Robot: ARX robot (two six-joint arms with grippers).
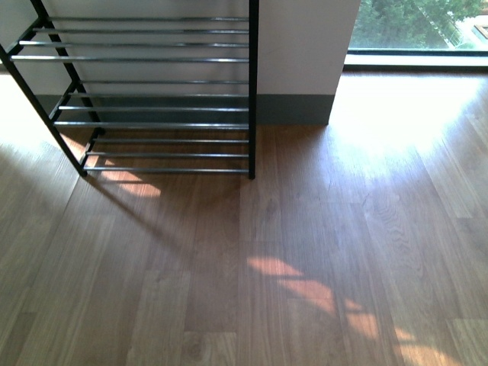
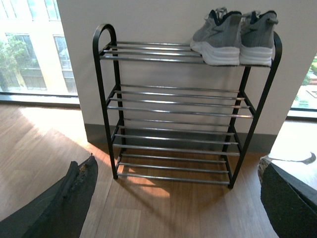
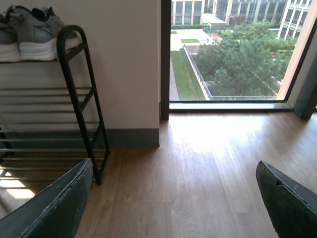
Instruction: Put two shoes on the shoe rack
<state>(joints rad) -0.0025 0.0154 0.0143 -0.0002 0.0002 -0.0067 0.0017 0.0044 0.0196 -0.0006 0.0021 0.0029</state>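
Grey white-soled shoes [image 2: 223, 39], black-and-chrome shoe rack [image 2: 148, 59], brown wood-grain floor [image 1: 305, 267].

You see your robot only as finger blades: the left gripper [image 2: 177, 163] has two broad, dark grey fingers [image 2: 69, 203] with matte faces (their tips are chipped, one brownish, one pale). On the right gripper [image 3: 173, 166] the blades are the same dark grey-green, curved, with pale scuffs along the edges.

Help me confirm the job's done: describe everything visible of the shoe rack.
The shoe rack is a slanted black metal frame with rounded top corners and four tiers of chrome rods. It stands upright on the wooden floor by the white wall. Two grey sneakers sit side by side on its top tier.
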